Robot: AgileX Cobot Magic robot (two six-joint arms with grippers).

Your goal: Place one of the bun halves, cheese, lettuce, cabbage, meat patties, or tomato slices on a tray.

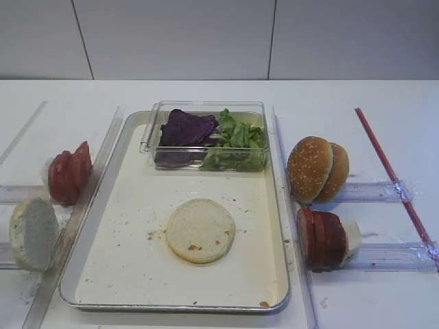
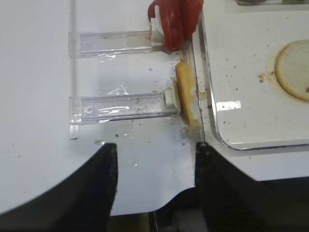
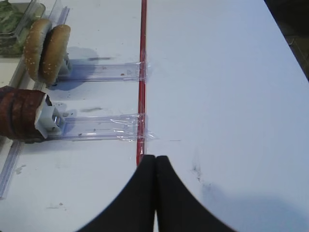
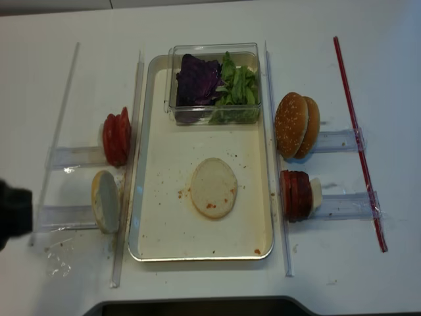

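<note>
A flat round pale cream bun half [image 1: 200, 230] with a few brown crumbs lies flat on the cream bottom of the large rectangular silver metal tray [image 1: 123, 274], slightly near of centre. At the tray's far end a small clear plastic box [image 1: 203, 137] holds dark purple cabbage leaves [image 1: 184, 129] and bright green lettuce [image 1: 236, 140]. Left of the tray stand the bright red tomato slices [image 1: 68, 173] and, nearer, another pale bun half [image 1: 33, 233] on edge. Right of the tray stand the golden sesame-seeded bun [image 1: 317, 168] and the dark brownish-red meat patties [image 1: 321, 238]. The left gripper [image 2: 154, 166] hangs released and empty over the table near that upright half. The right gripper [image 3: 155, 166] is clenched on nothing.
</note>
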